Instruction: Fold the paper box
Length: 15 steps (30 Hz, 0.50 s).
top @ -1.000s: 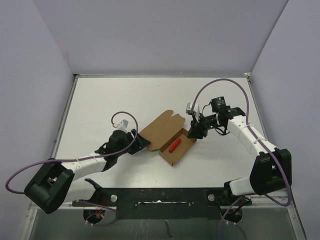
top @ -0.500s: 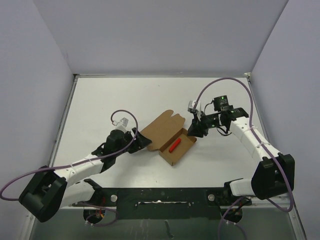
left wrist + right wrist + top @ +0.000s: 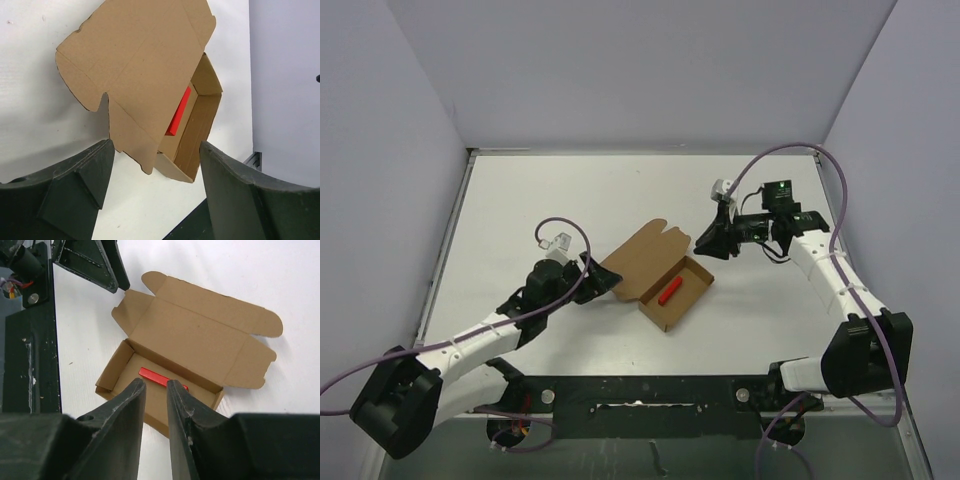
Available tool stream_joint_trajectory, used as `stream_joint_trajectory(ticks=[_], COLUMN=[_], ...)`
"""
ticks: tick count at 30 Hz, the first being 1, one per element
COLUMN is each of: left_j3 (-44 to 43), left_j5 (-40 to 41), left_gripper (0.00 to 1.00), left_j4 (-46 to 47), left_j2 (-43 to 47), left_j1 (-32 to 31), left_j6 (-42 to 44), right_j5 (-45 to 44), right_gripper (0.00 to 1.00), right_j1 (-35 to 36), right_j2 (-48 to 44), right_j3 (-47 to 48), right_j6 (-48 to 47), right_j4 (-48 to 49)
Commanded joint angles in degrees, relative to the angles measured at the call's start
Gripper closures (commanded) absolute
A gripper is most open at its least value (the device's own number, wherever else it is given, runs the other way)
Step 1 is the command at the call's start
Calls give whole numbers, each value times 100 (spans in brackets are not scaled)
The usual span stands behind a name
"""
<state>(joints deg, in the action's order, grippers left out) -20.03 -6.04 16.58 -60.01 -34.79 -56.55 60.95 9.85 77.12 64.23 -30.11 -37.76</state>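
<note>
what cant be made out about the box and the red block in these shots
Left wrist view: the open lid of the paper box covers part of the red block.
Right wrist view: the fingers of the right pincer hide the box's near wall and part of the block.
Top view: the lid's crease lines are too small to make out.

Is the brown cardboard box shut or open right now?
Open: the brown cardboard box has its lid flap spread flat beside the tray, leaving the small red block inside uncovered.
</note>
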Motion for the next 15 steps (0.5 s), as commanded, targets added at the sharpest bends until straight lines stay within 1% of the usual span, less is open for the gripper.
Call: stream_joint_trajectory(ticks=[1, 7, 10, 12, 15], left_j3=[-157, -511, -597, -570, -412], left_j5=[46, 135, 54, 52, 228], left_gripper=[34, 38, 39, 38, 36], left_j4=[171, -78, -80, -193, -500], left_j2=[-165, -647, -777, -673, -217], left_j1=[16, 16, 11, 8, 13], left_j6=[-265, -315, -419, -420, -393], right_j5=[632, 697, 699, 707, 713], right_gripper=[74, 73, 73, 73, 73], right_j1=[-364, -407, -397, -396, -401], right_j2=[-119, -189, -135, -106, -109], right_j3=[-211, -338, -334, -332, -347], right_j6=[312, 509, 534, 525, 500], right_j4=[346, 563, 572, 552, 541])
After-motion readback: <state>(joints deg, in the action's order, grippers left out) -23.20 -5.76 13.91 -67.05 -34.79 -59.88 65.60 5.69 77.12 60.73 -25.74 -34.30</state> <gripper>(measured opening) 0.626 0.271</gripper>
